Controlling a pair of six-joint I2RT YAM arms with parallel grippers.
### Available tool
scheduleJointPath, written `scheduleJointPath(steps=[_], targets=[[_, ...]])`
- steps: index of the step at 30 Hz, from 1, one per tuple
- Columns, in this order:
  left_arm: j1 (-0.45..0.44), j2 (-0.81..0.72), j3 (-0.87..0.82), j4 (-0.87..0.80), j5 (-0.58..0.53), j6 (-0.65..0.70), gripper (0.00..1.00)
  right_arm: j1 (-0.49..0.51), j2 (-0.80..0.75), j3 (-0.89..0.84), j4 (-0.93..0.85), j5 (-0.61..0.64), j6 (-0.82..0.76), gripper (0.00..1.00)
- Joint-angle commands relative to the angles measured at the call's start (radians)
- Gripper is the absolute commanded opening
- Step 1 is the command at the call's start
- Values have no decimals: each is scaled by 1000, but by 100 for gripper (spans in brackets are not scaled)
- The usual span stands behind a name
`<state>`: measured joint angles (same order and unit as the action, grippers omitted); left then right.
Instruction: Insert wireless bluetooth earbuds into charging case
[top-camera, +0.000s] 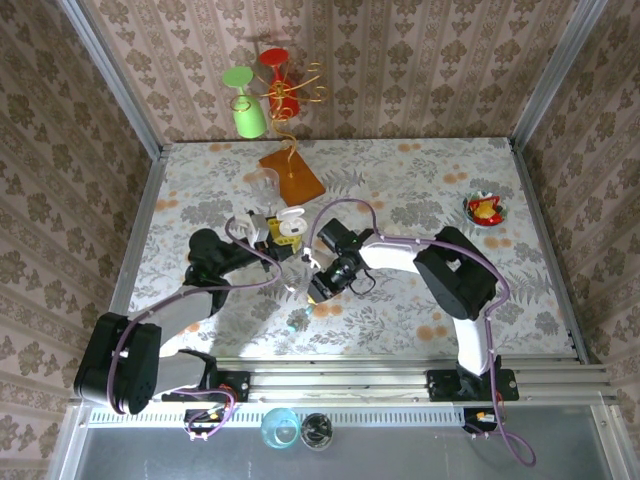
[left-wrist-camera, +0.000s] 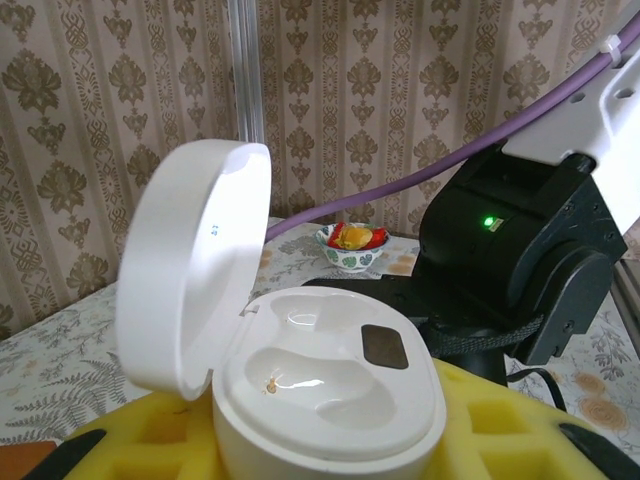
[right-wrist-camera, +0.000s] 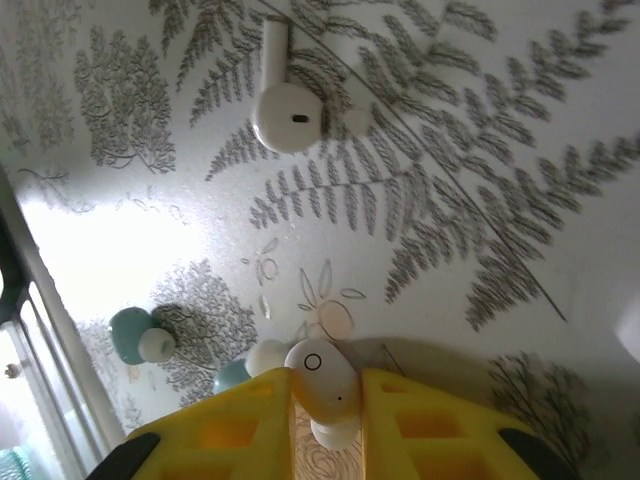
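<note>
Over the middle of the fern-patterned worktop (top-camera: 420, 180), the left hand (left-wrist-camera: 320, 440) is clamped on the white charging case (left-wrist-camera: 330, 370), whose lid stands open. Just beside it, the right hand (right-wrist-camera: 325, 410) is closing on one earbud (right-wrist-camera: 320, 380). A second earbud (right-wrist-camera: 287, 115) lies on the worktop nearby.

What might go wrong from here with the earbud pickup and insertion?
1. The right gripper is about to pinch the earbud at the very fingertips, on its rounded shell; it may slip out on lifting.
2. The open charging case in the left gripper has shaped wells; a badly turned bud may not seat.
3. The second earbud lies loose on the table and might get knocked.
</note>
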<state>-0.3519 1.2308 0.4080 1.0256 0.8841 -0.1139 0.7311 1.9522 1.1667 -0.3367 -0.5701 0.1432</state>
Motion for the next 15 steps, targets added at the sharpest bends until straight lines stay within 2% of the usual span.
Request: scheduleJointPath(steps=[1,7,12,15], targets=[[2,1,8,36,-24,-1,29,-14,-106,-74,100,90,70,22],[2,8,2,45,-102,17,29,-42,-285,-220,235,269,165,21],[-15,25,-15,61,-209,56,29,-72,-411,-301,284,490,278,21],[-41,49,-20,85,-273,76,29,-98,-472,-336,306,547,345,21]])
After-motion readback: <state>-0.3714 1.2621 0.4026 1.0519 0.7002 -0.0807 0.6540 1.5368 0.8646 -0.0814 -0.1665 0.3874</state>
